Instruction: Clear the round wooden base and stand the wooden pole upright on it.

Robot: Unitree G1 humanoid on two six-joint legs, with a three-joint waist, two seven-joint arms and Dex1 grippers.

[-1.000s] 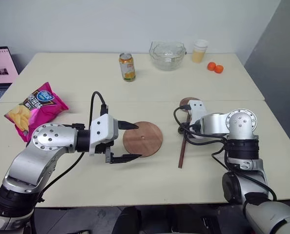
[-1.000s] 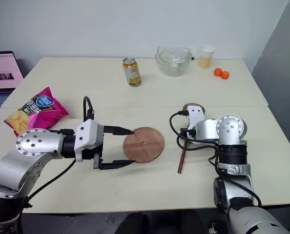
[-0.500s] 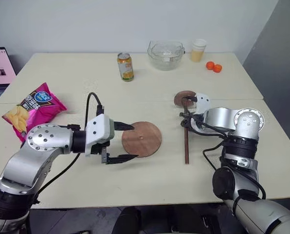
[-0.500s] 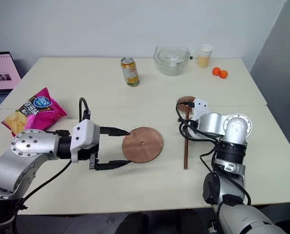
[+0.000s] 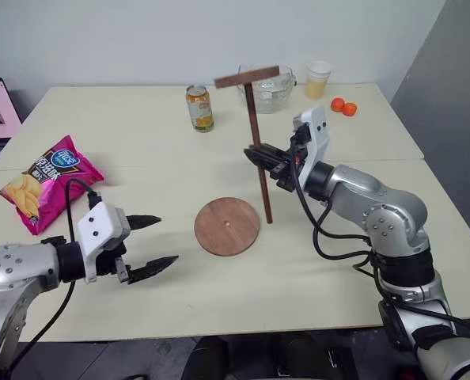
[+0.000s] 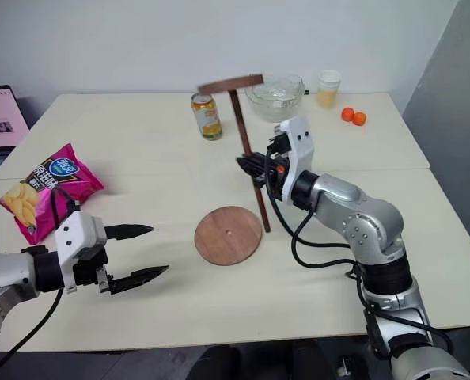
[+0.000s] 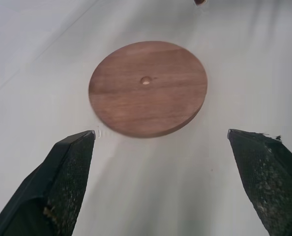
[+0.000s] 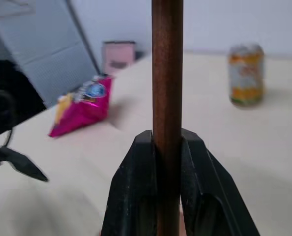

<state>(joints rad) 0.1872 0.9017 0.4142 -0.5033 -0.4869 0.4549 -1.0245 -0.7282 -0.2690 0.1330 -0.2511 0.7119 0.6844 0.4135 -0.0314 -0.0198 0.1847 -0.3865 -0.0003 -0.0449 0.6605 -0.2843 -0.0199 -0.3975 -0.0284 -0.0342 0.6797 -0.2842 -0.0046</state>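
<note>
pole [image 5: 258, 150], flat on the desk [image 5: 124, 127] 1 second ago, now stands upright at frame centre, pinched by the right hand [image 5: 265, 157], tip beside the bare base [image 5: 227, 226], while the spread left hand [image 5: 150, 244] has drawn back lower left; seating remains.

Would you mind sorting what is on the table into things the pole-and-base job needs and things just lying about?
Belongs to the job:
- round wooden base
- wooden pole, shut in the right gripper

Just lying about:
- pink chip bag
- drink can
- glass bowl
- cup
- two small oranges
</note>
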